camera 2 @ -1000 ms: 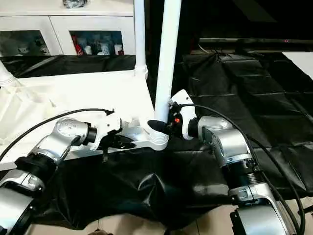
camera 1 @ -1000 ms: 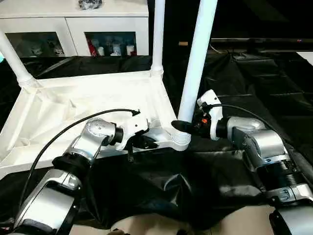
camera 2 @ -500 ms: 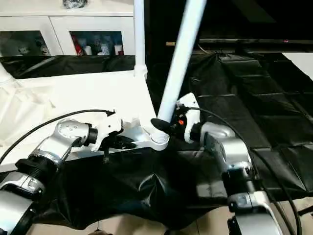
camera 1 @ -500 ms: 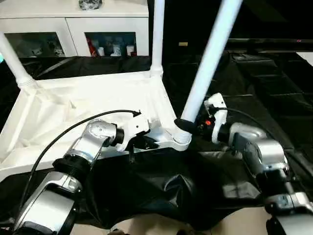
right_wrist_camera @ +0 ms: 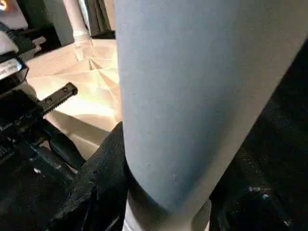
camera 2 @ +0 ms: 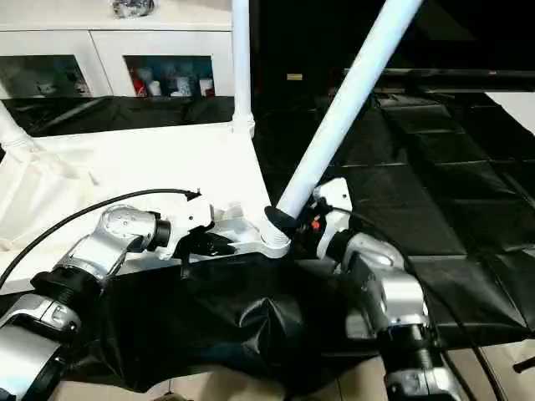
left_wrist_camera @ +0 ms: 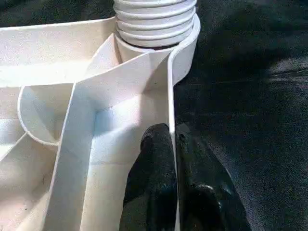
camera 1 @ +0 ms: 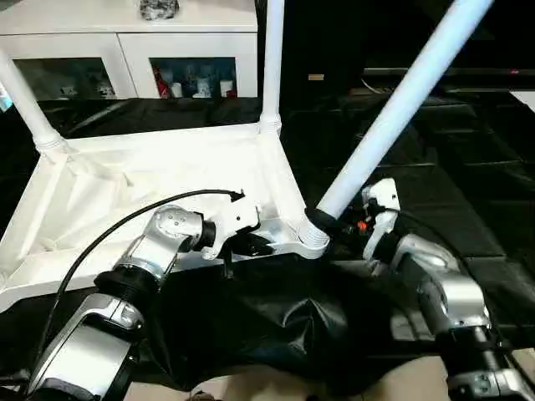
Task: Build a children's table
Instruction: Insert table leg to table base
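The white tabletop point(camera 1: 142, 180) lies upside down on a black cloth, ribbed side up. Two white legs stand in its far corner sockets, one at the left point(camera 1: 23, 100) and one at the right point(camera 1: 272, 58). A third leg point(camera 1: 401, 100) has its ribbed end in the near right socket point(left_wrist_camera: 156, 24) and leans steeply to the right. My right gripper point(camera 1: 324, 220) is shut on this leg just above the socket, one black finger point(right_wrist_camera: 96, 183) showing beside it. My left gripper point(left_wrist_camera: 172, 144) is shut on the tabletop's near rim, close to that socket.
A white cabinet with glass doors point(camera 1: 125, 58) stands behind the tabletop. The black cloth point(camera 1: 292, 317) covers the work table, bunched in front of the near rim. A dark low shelf point(camera 1: 443, 75) runs along the back right.
The near right leg has tipped from almost upright to a steep lean rightward. My right gripper and forearm have swung with it. My left gripper holds the rim as before.
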`<state>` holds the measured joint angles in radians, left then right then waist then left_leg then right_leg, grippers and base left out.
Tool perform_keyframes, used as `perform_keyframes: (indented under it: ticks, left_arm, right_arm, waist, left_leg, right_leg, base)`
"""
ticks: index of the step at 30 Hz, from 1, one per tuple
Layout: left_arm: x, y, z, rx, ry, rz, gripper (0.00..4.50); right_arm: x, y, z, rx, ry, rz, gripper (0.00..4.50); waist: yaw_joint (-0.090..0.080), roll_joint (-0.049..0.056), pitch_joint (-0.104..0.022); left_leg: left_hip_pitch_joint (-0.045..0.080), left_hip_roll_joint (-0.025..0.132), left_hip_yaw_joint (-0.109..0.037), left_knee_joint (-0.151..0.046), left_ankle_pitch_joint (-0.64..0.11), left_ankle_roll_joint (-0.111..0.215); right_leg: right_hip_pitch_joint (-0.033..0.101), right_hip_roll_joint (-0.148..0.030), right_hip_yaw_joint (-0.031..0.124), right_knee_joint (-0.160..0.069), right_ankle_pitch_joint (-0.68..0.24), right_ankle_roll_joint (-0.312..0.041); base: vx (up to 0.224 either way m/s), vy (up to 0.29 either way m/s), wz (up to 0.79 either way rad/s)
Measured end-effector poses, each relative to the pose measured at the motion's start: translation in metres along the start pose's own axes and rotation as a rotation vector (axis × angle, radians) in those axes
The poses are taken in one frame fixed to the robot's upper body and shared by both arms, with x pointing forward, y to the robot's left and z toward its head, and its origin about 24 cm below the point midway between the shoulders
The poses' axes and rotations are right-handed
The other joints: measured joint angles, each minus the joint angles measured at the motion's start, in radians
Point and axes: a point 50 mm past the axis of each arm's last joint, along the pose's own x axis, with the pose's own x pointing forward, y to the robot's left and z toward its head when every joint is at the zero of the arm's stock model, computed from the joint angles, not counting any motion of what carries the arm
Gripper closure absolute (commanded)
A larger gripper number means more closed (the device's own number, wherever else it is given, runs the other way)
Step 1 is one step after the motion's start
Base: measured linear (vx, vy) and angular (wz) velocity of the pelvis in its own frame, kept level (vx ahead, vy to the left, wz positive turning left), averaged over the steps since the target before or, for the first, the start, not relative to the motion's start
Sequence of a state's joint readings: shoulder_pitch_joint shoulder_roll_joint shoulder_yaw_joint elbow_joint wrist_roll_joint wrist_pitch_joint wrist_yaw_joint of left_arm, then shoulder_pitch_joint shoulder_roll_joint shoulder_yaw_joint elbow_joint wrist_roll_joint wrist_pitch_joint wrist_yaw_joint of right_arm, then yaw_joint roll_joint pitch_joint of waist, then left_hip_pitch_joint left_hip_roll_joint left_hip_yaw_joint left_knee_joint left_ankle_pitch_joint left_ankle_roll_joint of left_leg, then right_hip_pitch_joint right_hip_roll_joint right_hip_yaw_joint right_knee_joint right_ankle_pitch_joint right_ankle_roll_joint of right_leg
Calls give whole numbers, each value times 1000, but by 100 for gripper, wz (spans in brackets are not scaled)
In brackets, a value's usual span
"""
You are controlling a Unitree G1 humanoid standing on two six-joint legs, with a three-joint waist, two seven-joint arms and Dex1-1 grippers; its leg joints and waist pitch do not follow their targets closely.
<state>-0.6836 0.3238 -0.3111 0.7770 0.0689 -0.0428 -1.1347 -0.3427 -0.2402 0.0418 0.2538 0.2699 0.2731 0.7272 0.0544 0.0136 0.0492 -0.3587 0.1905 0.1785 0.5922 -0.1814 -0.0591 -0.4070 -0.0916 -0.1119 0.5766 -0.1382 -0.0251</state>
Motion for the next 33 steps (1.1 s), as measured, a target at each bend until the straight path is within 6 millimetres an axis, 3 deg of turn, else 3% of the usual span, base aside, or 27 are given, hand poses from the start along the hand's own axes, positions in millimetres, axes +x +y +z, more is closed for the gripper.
perform_keyframes:
  ticks: [5,20,33]
  left_arm:
    - [0,0,-3,-8,4,5,450]
    - [-4,0,-4,-1,14,-6,450]
    - [-13,-4,-2,39,41,-85,450]
  right_arm:
    - [4,2,3,-74,52,26,262]
    - [15,-4,12,-127,143,156,262]
    - [10,-3,14,-187,172,345,262]
  waist:
    - [-3,-1,0]
    - [-15,-9,-1]
    - [-6,-12,0]
  left_leg:
    - [7,0,-1,0,0,0]
    - [6,0,-4,0,0,0]
    - [2,1,-5,-1,0,0]
  right_leg:
    - [6,0,-2,0,-1,1]
    - [8,0,-5,-1,-1,1]
    - [5,0,-5,-1,-2,3]
  base:
    - [0,0,0]
    - [0,0,0]
    - [0,0,0]
